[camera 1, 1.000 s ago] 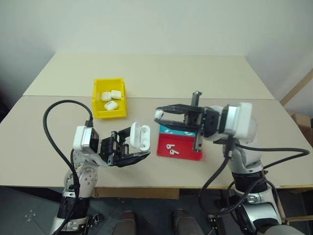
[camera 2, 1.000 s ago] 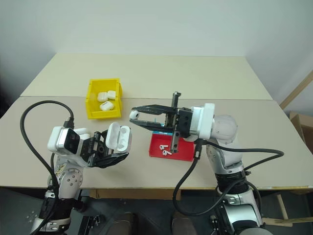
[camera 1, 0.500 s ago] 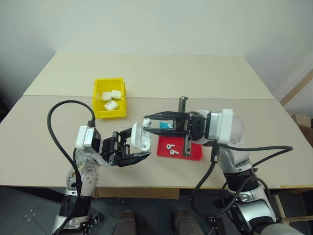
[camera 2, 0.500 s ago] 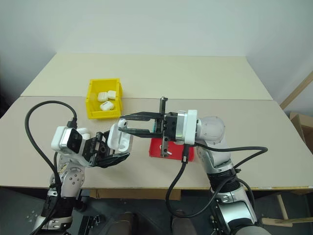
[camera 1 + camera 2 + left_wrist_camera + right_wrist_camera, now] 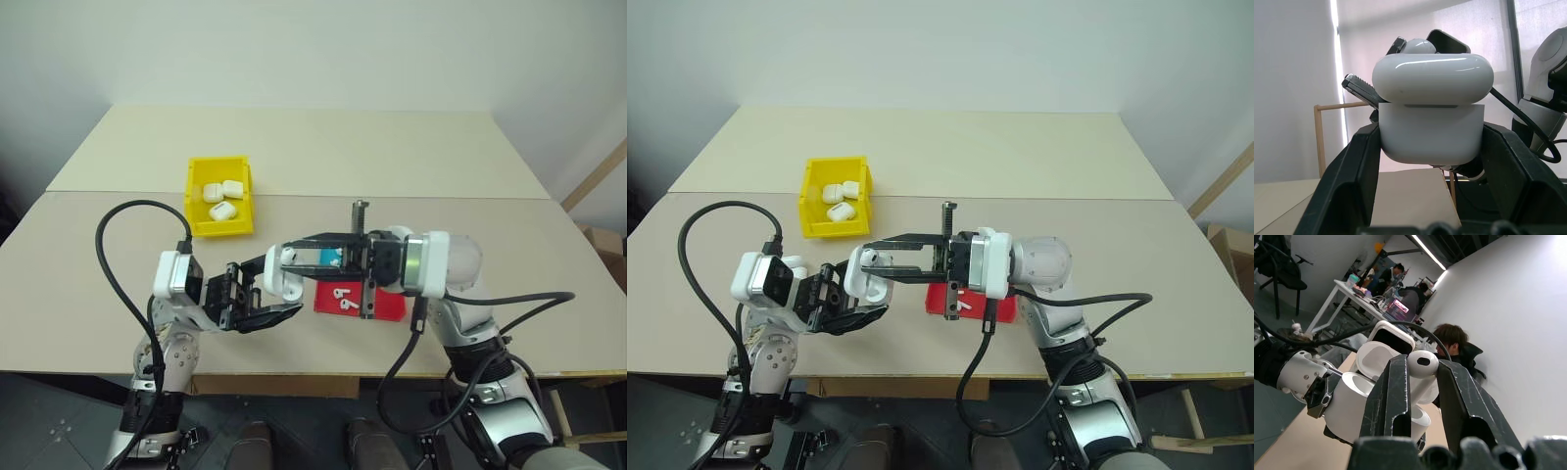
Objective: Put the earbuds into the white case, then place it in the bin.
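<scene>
- A beige counter stands against a plain white wall; the wooden edge of another piece of furniture shows at the far right.
- Change from one second ago: the right hand has moved a little leftward and down, closer to the open white case. The left hand has stayed in place.
- Left hand: its two black fingers are clamped on the body of the white case, one on each side, and hold it clear above the front part of the counter.
- Right hand: fingers close together, pinching one earbud by its bud end, stem outward, directly over the open case.
- White case orientation: lid hinged open; the long axis of the body runs crosswise between the left hand's fingers. The opening faces the right hand.
- Count, earbuds: one in the right hand; two lying loose in the red tray.
- Count, cases: one held; three closed cases in the bin, which sits on the left part of the counter, well apart from both hands.
- A blue tray lies just behind the red tray, partly hidden by the right hand.
- In the right wrist view, people sit at a desk in the background.
</scene>
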Available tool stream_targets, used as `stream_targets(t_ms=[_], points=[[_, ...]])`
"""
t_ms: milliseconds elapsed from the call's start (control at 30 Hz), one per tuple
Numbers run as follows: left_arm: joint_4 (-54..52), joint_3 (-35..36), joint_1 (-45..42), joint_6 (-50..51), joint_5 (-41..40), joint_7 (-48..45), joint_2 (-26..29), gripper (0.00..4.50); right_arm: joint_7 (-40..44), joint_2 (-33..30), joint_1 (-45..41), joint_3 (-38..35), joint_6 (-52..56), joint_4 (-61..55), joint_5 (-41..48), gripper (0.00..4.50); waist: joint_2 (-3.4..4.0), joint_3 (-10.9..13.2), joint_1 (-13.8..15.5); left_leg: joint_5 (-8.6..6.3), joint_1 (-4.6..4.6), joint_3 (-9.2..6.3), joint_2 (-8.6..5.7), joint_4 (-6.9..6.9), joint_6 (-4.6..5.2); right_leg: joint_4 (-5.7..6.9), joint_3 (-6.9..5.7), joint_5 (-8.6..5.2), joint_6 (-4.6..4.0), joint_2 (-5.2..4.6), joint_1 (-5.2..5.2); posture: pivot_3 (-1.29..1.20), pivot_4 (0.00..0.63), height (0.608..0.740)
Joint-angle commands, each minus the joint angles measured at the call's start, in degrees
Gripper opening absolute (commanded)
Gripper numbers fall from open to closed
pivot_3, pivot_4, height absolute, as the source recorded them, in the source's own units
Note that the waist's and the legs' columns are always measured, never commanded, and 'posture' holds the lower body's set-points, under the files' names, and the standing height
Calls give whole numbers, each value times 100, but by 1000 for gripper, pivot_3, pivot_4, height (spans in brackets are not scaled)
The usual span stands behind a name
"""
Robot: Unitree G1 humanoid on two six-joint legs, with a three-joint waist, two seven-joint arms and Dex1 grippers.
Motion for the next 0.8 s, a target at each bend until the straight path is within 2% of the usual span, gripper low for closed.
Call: stream_targets(t_ms=[33, 500, 700, 800], points=[[-134, 44, -104, -75, -13, -48, 1, 2769, 20, -44, -13, -5, -176, 30, -28, 623, 0, 0, 0, 0, 0, 0, 0, 0, 0, 0, 0, 0, 0, 0, 0, 0, 150, 740], [-69, 49, -160, -123, 42, -118, -62, 2769, 293, -202, -78, 97, -340, 161, 18, 623, 0, 0, 2, 0, 0, 0, 0, 0, 0, 0, 0, 0, 0, 0, 0, 0, 150, 740], [-89, 50, -148, -104, 97, -99, -76, 2769, 212, -194, -52, 89, -535, 215, -158, 2495, 0, 0, 0, 0, 0, 0, 0, 0, 0, 0, 0, 0, 0, 0, 0, 0, 150, 740], [-49, 64, -154, -137, 117, -129, -88, 2769, 187, -223, -59, 100, -543, 224, -145, 2495, 0, 0, -1, 0, 0, 0, 0, 0, 0, 0, 0, 0, 0, 0, 0, 0, 150, 740]])
